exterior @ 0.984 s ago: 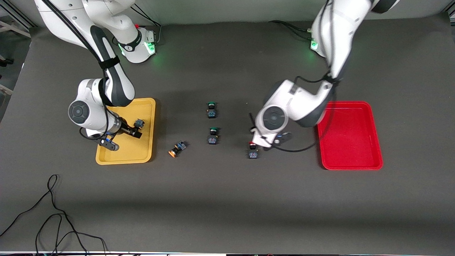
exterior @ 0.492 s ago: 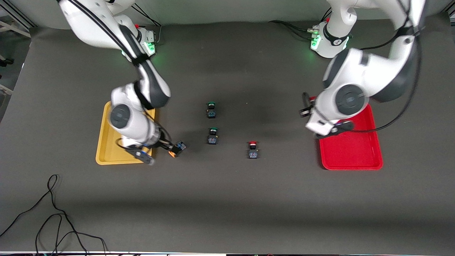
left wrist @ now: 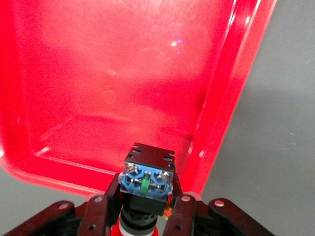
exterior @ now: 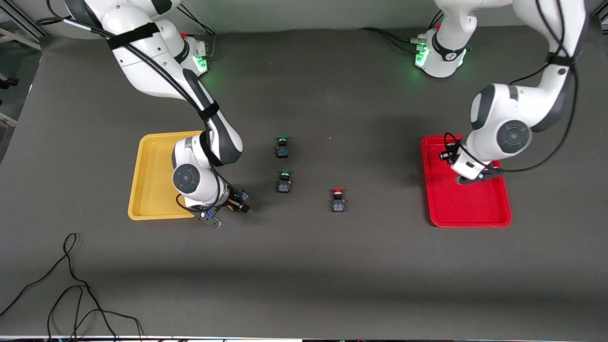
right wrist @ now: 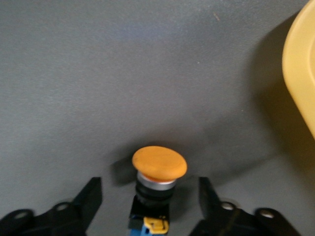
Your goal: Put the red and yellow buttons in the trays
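My left gripper (exterior: 449, 154) is shut on a red-capped button (left wrist: 145, 178) and holds it over the red tray (exterior: 475, 209) near its rim (left wrist: 216, 123). My right gripper (exterior: 236, 204) is open and low on the table. Its fingers (right wrist: 91, 194) stand either side of a yellow-capped button (right wrist: 158, 164), which lies on its side beside the yellow tray (exterior: 152, 190). The tray's edge also shows in the right wrist view (right wrist: 300, 69). A second red-capped button (exterior: 337, 199) lies on its side on the table between the trays. The right arm hides part of the yellow tray, and no other yellow button shows.
Two green-capped buttons (exterior: 282, 146) (exterior: 285, 181) lie on their sides in the middle of the table, between the yellow-capped and the lying red-capped button. Loose black cables (exterior: 71, 285) lie near the front edge toward the right arm's end.
The left gripper has carried a red button from the table's middle to over the red tray. The right gripper has left the yellow tray and come down open around the yellow button.
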Motion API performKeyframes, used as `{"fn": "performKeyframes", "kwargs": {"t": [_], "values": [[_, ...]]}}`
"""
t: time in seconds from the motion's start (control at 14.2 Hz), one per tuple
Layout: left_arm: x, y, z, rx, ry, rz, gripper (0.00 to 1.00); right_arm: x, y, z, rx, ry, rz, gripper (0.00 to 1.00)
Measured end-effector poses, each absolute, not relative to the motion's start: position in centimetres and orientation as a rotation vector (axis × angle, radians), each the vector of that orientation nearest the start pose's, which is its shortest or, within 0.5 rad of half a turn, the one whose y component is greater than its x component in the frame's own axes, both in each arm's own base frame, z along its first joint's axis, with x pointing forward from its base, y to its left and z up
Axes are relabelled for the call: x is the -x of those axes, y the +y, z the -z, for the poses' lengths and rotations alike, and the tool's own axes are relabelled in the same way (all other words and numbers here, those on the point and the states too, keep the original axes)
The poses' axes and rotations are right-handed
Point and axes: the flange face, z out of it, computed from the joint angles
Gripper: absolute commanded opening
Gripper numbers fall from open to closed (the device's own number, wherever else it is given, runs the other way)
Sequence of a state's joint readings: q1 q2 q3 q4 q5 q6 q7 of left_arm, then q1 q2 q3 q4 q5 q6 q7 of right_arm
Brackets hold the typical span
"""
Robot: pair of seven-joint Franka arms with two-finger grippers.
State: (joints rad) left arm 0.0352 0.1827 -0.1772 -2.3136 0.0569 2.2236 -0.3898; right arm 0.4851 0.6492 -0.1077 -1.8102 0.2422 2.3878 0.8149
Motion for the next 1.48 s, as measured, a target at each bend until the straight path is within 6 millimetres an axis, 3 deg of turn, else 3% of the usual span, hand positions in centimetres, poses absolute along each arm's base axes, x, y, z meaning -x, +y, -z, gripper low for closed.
{"fn": "performKeyframes", "kwargs": {"t": [0.21,0.35,0.56,0.63,0.7,0.77,0.91,1.05,1.12,1.26,1.48], "values": [[-48.3,-7.0,-21.7,3.045,-0.297,-0.346,0.02,-60.4,23.8,-18.9,2.931,0.922,-0.239,0.0],[-48.5,-6.5,-20.6,3.051,-0.312,-0.339,0.99,-61.5,21.6,-20.2,2.908,0.905,-0.277,0.0],[-48.7,-6.1,-21.0,3.035,-0.319,-0.38,1.0,-63.1,16.5,-23.9,2.908,0.868,-0.317,0.0],[-49.2,-6.0,-22.0,3.015,-0.32,-0.43,1.0,-63.4,14.9,-25.6,2.913,0.843,-0.325,0.41],[-50.1,-6.0,-23.9,2.99,-0.32,-0.487,1.0,-63.6,13.5,-27.1,2.915,0.816,-0.32,0.99],[-51.4,-6.2,-26.4,2.968,-0.319,-0.534,1.0,-63.8,12.5,-28.2,2.915,0.794,-0.303,1.0],[-54.2,-7.4,-33.5,2.951,-0.311,-0.582,1.0,-63.8,12.1,-28.5,2.905,0.782,-0.282,1.0],[-56.2,-10.2,-40.5,2.985,-0.273,-0.567,1.0,-63.4,13.6,-26.8,2.846,0.809,-0.303,1.0],[-56.8,-12.1,-42.8,3.007,-0.233,-0.542,1.0,-63.0,14.8,-25.4,2.825,0.814,-0.318,1.0],[-58.0,-16.9,-44.0,3.052,-0.156,-0.512,1.0,-62.2,17.6,-22.5,2.827,0.789,-0.327,1.0],[-60.6,-23.8,-39.8,3.103,-0.134,-0.571,1.0,-61.3,19.8,-19.0,2.846,0.766,-0.338,0.97]]}}
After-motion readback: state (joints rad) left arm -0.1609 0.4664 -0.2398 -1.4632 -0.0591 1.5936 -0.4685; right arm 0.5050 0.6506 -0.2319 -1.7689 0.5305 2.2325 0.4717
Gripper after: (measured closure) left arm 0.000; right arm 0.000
